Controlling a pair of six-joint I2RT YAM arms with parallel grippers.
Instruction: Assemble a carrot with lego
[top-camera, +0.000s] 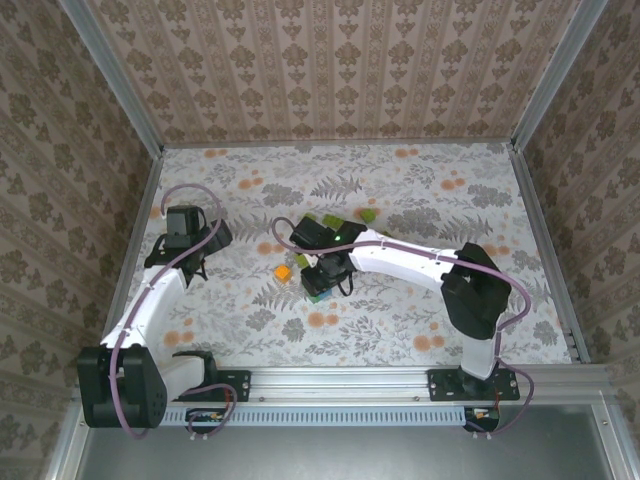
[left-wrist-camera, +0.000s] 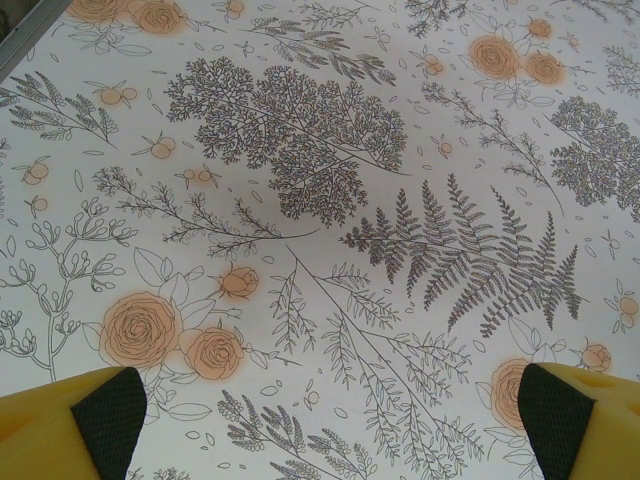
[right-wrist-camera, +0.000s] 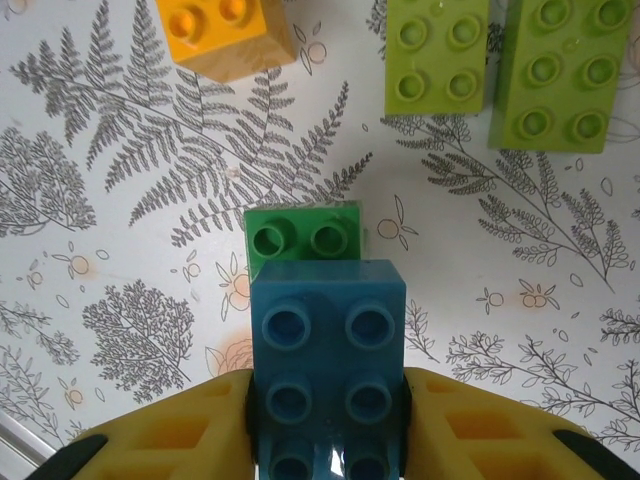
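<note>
Two pincers — left pincer (left-wrist-camera: 320, 415) spread above floral table (left-wrist-camera: 300, 200) | right pincer (right-wrist-camera: 328, 415) pinching blue brick (right-wrist-camera: 328, 330) — green brick (right-wrist-camera: 305, 238) just beyond

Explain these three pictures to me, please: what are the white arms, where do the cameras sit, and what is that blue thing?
These are two robot arms bolted to a flowered table, building with toy bricks. The top view looks down from above; the other two come from a camera on each wrist. The left gripper, yellow-fingered, is open above the tablecloth, holding nothing. The right gripper pinches a blue brick, with a dark green brick just beyond it. Farther off lie an orange brick, a small lime-green brick and a larger lime-green brick.
</note>
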